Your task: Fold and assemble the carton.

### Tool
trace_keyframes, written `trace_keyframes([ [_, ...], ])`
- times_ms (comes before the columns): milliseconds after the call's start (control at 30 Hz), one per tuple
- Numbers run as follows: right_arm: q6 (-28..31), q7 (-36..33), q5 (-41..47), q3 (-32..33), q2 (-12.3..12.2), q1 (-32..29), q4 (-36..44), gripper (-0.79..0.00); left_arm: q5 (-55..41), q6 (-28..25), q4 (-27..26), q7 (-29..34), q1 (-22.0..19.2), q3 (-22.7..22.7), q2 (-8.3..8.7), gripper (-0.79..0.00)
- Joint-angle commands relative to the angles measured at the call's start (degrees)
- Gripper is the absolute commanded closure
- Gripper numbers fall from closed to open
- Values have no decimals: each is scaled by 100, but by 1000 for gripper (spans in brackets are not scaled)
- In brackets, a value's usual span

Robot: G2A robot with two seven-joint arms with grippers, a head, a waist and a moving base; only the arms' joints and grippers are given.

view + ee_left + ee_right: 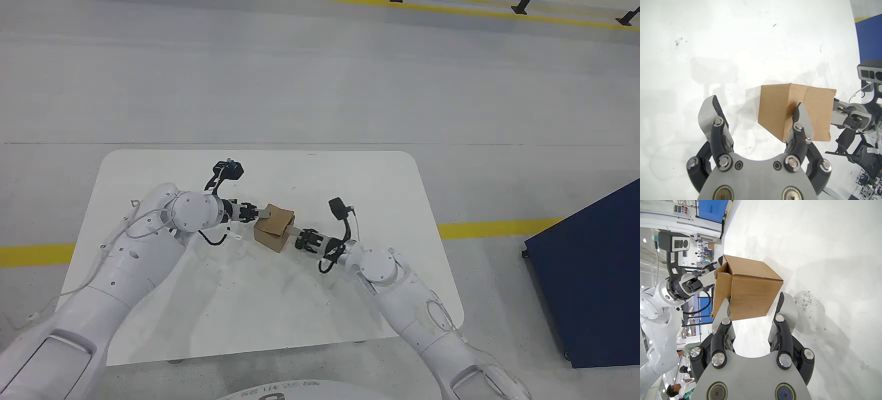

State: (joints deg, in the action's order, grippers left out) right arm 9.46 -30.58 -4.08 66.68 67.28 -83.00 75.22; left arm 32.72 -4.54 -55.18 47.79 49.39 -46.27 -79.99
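A small brown carton stands on the white table, between the two arms. My left gripper is open at the carton; one finger touches its near vertical edge, the other hangs free over the table. My right gripper is open on the opposite side, with the carton's near end between its fingers. One finger lies against the loose-flap side, the other just off the corner. A side flap stands ajar. From above, the left gripper and the right gripper flank the carton.
The table's far edge and right edge are some way from the carton. A dark blue block stands on the floor to the right of the table. Scuff marks dot the tabletop near the right gripper.
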Motion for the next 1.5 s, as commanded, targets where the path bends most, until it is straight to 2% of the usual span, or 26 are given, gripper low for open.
trace_keyframes([
  [0, 4, 33, 4, 3, 1, -5, 7, -459, 0, -3, 10, -2, -4, 1, -4, -671],
  [300, 107, 110, 59, 136, -28, -147, 136, -453, 8, -20, 45, -15, -9, -1, -19, -693],
  [433, 85, 145, 19, 160, -37, -201, 213, -508, 10, -29, 53, -22, -16, -8, -25, -699],
  [600, 52, 135, -7, 162, -43, -231, 258, -526, -1, -40, 68, -18, -17, -18, -30, -733],
  [800, 9, 129, -31, 121, -36, -196, 245, -551, 26, -34, 65, -8, -10, -20, -34, -727],
  [933, 27, 132, -28, 120, -36, -197, 256, -539, 40, -40, 55, 15, 7, -4, -40, -727],
  [1133, 282, 125, 122, 156, -39, -258, 312, -594, 47, -37, 59, 42, 5, 18, -55, -727],
  [1267, 242, 103, 98, 114, -32, -213, 289, -622, 38, -23, 56, 40, -5, 10, -62, -730],
  [1467, 201, 131, 105, 86, -20, -143, 191, -603, 35, -12, 60, 40, 3, -12, -62, -727],
])
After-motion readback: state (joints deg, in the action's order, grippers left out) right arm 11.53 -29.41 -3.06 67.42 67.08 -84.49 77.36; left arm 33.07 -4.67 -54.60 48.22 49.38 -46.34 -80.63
